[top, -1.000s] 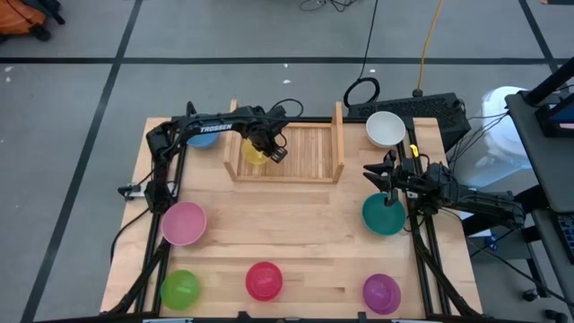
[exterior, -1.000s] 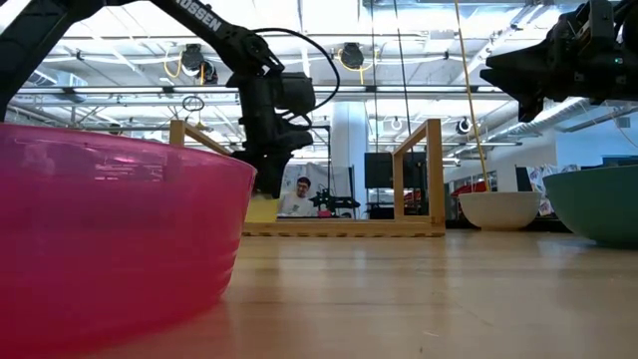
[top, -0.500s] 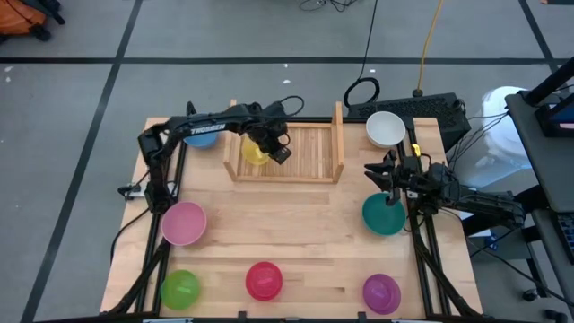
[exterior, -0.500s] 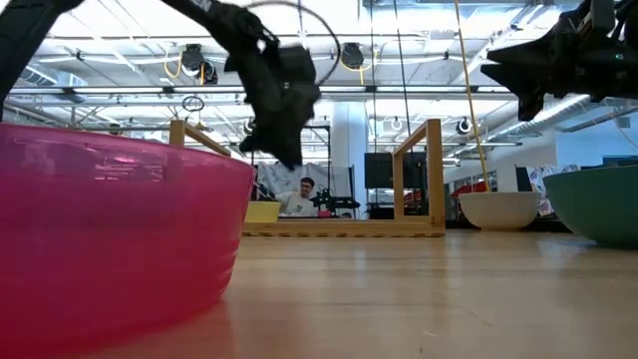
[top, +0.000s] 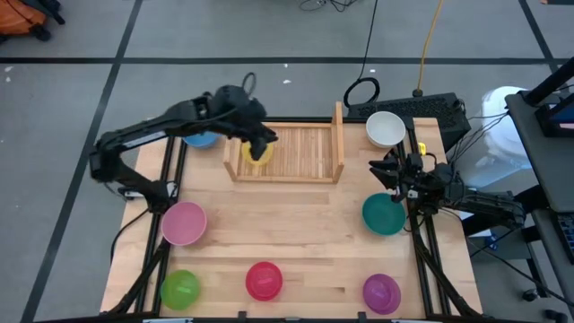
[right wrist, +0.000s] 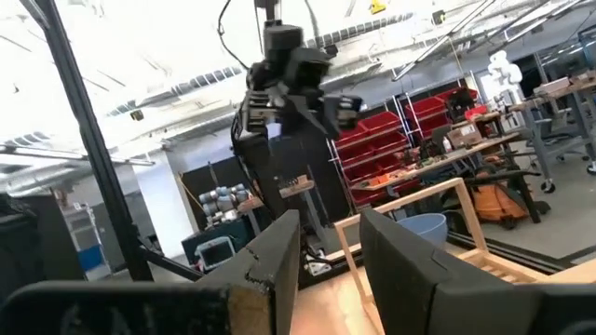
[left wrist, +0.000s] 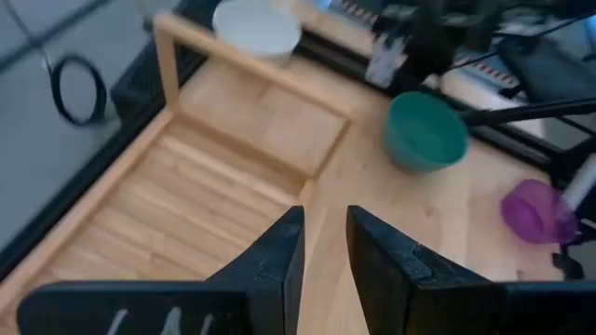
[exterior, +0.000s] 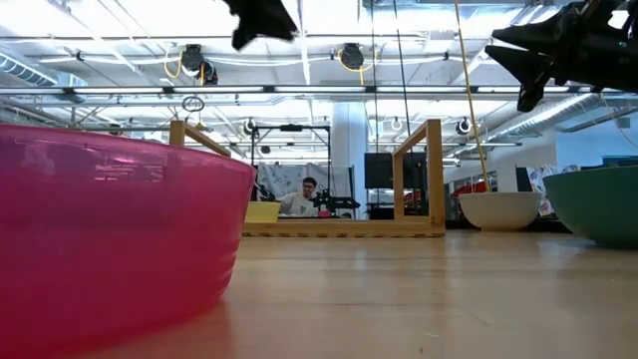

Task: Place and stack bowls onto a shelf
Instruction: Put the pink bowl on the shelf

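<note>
Reaching in from the table's left edge, the left arm arcs up over the shelf (top: 287,154), and the left gripper (top: 265,137) hangs above the shelf's left end with its fingers (left wrist: 279,256) a narrow gap apart and nothing between them. Below it the yellow bowl (top: 256,153) sits on the slatted base against the left side board; the low view shows it resting flat at the shelf's left end. The right arm lies along the table's right edge, and the right gripper (top: 387,170) hovers between the white bowl (top: 386,129) and the teal bowl (top: 384,214), its two fingers (right wrist: 279,247) parted and empty. The blue bowl (top: 201,138) stands just outside the shelf's left board. The pink bowl (top: 183,222), green bowl (top: 179,289), red-magenta bowl (top: 264,280) and purple bowl (top: 381,292) stay on the near half of the table (top: 305,233), all upright and well apart.
</note>
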Robot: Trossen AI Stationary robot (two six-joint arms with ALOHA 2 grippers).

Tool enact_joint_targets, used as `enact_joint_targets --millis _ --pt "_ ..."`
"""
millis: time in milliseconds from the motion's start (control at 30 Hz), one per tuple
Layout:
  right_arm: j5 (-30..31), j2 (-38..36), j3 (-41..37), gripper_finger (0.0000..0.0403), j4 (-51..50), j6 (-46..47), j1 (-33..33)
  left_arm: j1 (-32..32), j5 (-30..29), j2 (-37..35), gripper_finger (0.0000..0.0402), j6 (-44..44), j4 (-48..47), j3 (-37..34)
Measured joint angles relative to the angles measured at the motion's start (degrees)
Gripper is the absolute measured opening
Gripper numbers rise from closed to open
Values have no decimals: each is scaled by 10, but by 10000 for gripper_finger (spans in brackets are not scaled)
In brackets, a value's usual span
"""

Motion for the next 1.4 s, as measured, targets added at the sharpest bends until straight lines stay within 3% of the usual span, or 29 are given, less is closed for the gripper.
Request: enact_joint_targets --millis 133,300,400,600,733,833,1133,1400 --pt "-1 0 0 110 0 15 0 -24 -3 -46 88 14 -51 0" --pt "-1 0 0 110 1 17 0 -63 -50 -81 88 -12 -210 0" --pt "-2 0 0 110 4 17 0 -91 -58 -95 88 -83 -300 0" --pt "-1 0 0 110 5 22 0 -161 -68 -104 88 -308 -478 0" --pt "-1 0 0 110 8 21 0 -208 -81 -113 88 -415 -484 -4" --pt "-1 0 0 110 9 21 0 -242 -92 -113 88 -417 -487 -7" --pt "0 0 0 110 38 20 0 -342 -133 -111 88 -288 -486 -17" --pt "0 0 0 110 43 17 0 -378 -124 -111 88 -310 -484 -135"
